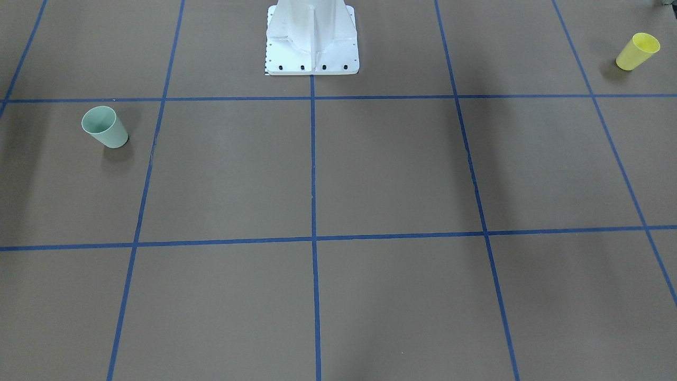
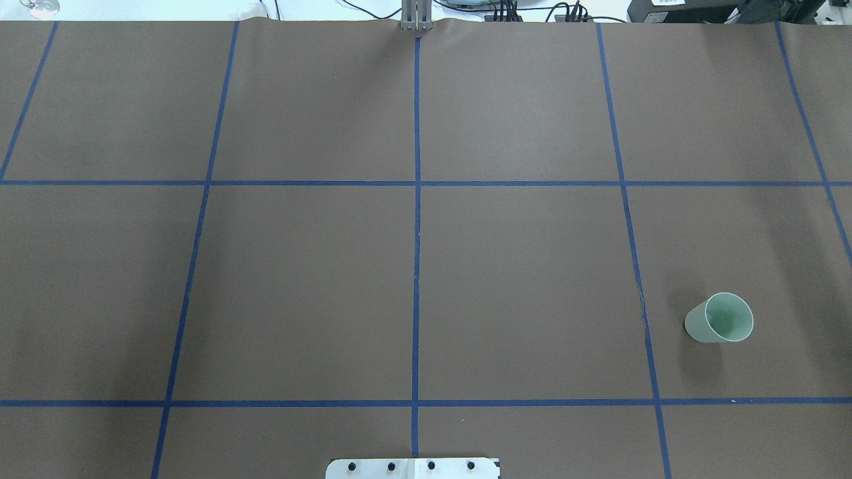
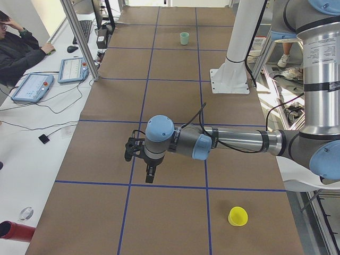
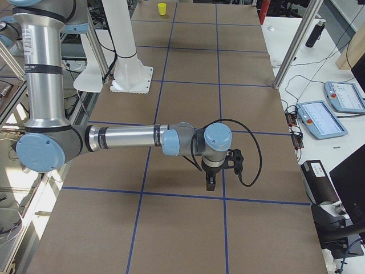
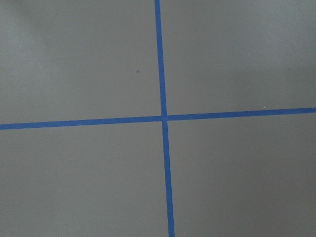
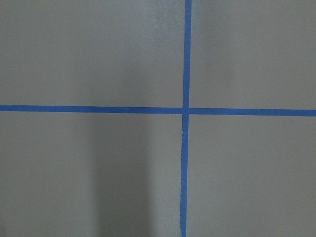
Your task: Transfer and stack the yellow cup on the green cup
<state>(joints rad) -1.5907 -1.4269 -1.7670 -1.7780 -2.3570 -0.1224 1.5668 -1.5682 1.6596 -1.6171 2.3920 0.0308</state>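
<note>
Yellow cup [image 1: 638,51] shows front-facing, not overhead.

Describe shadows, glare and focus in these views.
Front-facing view: soft, broad shadow bands cross the table; the green cup and yellow cup appear to lean outward, perspective near the edges. Overhead view: the strip beyond the table's far edge is washed out white. Right wrist view: a blurred vertical shadow, blue tape sharp. Left wrist view: even light, sharp.
</note>
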